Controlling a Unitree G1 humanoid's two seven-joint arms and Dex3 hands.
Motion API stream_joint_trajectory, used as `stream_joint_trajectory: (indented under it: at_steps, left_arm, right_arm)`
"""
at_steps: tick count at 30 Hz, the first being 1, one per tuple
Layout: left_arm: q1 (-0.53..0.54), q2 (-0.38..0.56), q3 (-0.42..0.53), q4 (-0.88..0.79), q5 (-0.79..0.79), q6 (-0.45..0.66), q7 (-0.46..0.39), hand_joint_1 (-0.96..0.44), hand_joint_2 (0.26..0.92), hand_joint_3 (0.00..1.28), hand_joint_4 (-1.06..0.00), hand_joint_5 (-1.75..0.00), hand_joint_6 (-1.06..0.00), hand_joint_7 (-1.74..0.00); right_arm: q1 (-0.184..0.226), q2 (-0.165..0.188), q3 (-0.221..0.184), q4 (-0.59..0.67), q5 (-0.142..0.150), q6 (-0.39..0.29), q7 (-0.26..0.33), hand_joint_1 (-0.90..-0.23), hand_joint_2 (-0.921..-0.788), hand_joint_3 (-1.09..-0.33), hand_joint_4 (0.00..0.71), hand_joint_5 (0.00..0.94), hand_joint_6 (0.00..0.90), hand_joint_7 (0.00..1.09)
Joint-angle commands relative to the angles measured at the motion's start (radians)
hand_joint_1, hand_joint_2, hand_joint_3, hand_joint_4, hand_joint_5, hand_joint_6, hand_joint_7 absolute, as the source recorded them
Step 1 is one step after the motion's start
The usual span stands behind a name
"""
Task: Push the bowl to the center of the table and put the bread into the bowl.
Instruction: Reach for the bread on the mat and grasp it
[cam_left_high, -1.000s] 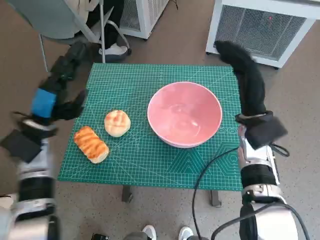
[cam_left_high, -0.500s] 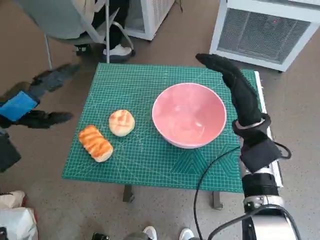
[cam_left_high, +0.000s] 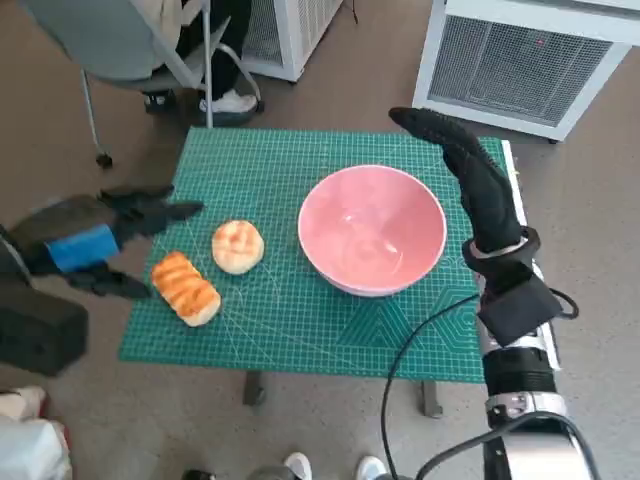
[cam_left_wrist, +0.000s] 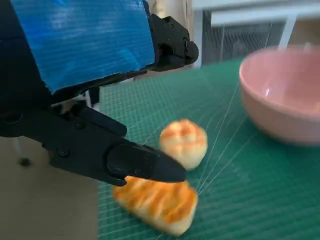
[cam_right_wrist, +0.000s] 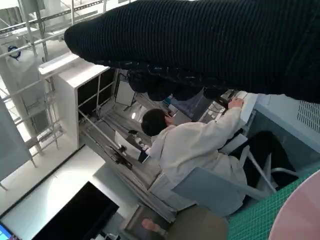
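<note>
Two breads (cam_left_high: 184, 288) (cam_left_high: 238, 246), one bowl (cam_left_high: 372, 229)

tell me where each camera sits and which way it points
Head view: from the head, steeply down on the green mat; right forearm, left hand, right hand show.
Left wrist view: behind the left hand, facing two breads and the pink bowl.
Right wrist view: behind the right hand, facing a seated person.
Shared: head and left wrist views both show bowl and breads.

Left robot hand (cam_left_high: 95, 240) black plastic with blue tape across its back, right robot hand (cam_left_high: 470, 165) in black knitted glove, pale silver forearm with black wrist band and black cable.
</note>
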Motion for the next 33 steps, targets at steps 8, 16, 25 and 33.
stream_joint_trajectory:
  at_steps: [8, 16, 25, 33]
  left_arm:
    - [0.009, 0.005, -0.073, -0.027, 0.081, 0.008, 0.000, -0.29, 0.726, 0.00, -0.19, 0.00, -0.32, -0.02]
    - [0.006, -0.011, -0.102, -0.014, 0.116, -0.023, 0.036, -0.29, 0.724, 0.00, -0.21, -0.01, -0.34, -0.02]
    - [-0.002, -0.021, -0.128, 0.020, 0.168, -0.046, 0.085, -0.28, 0.725, 0.00, -0.22, 0.00, -0.35, -0.02]
    - [0.004, -0.041, -0.148, 0.029, 0.193, -0.003, 0.095, -0.24, 0.728, 0.00, -0.22, 0.00, -0.35, -0.01]
  right_arm:
    - [0.030, -0.003, 0.002, 0.000, 0.001, 0.014, -0.001, -0.703, -0.921, -0.785, 0.279, 0.020, -0.001, 0.63]
    - [0.025, -0.004, -0.002, 0.009, 0.007, 0.012, 0.000, -0.697, -0.921, -0.785, 0.279, 0.021, -0.001, 0.63]
    - [0.026, -0.006, -0.007, 0.008, 0.017, 0.013, 0.005, -0.687, -0.921, -0.787, 0.278, 0.020, -0.001, 0.62]
    - [0.029, -0.007, -0.010, 0.007, 0.022, 0.015, 0.008, -0.705, -0.921, -0.785, 0.277, 0.020, -0.001, 0.62]
